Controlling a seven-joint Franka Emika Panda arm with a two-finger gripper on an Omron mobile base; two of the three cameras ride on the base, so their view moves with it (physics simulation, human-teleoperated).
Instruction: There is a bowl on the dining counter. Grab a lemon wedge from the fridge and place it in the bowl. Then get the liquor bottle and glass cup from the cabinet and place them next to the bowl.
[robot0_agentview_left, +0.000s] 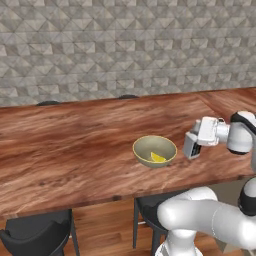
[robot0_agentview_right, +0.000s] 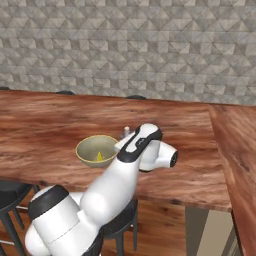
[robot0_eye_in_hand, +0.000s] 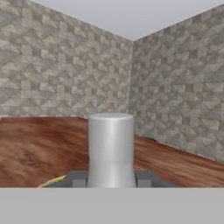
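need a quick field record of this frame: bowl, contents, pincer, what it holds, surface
bowl: olive-green bowl upright on the wooden dining counter
contents: one yellow lemon wedge inside the bowl
pincer: pincer just right of the bowl in the left base view, above the counter
held: shut on a pale grey cylinder standing upright between the fingers; probably the liquor bottle or the glass cup, cannot tell which
seating: dark chair under the counter's near edge
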